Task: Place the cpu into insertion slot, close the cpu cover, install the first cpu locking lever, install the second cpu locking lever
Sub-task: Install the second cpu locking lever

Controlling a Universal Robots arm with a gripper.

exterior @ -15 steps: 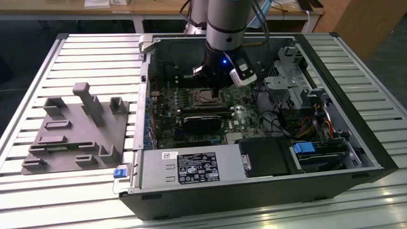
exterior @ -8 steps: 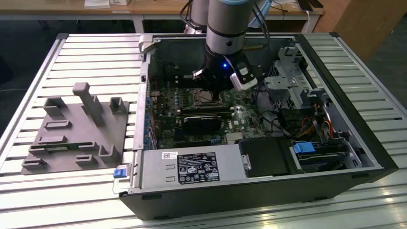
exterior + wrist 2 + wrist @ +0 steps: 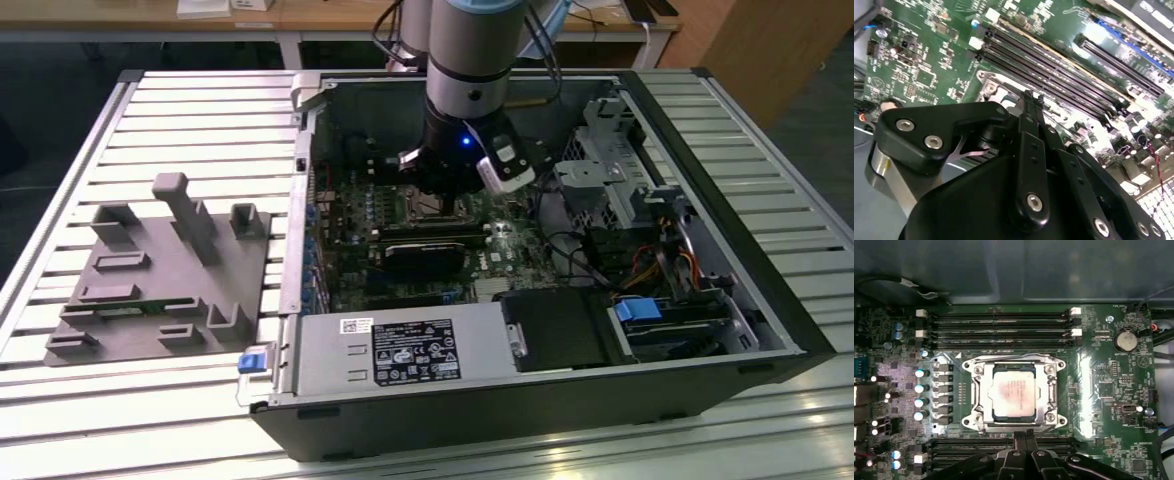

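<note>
The cpu (image 3: 1013, 393) is seen in the first wrist view already seated in the insertion slot (image 3: 1050, 392), its pale metal top showing through the central cut-out of the cpu cover (image 3: 1015, 364), which is lying flat over the socket. Thin wire levers are traced along the socket's edges, though whether they are latched cannot be told. The gripper (image 3: 1024, 436) is held just beside the socket edge nearest the camera, with its fingers (image 3: 1029, 107) pressed together and nothing clamped between them; in the second wrist view the closed tips are pointed down at the silvery frame beside the dark memory slots (image 3: 1064, 65). In the exterior view the gripper (image 3: 441, 185) is lowered into the open computer case (image 3: 747, 330), which is laid on a slatted counter (image 3: 200, 120) with a grey fixture block (image 3: 160, 270) to the exterior view's left. The chip is judged light, stiff and fragile, best gripped by its side edges and never by the contact face. The cover and levers are judged thin, springy steel, slippery under the tips, best pushed near a free end with steady pressure.
</note>
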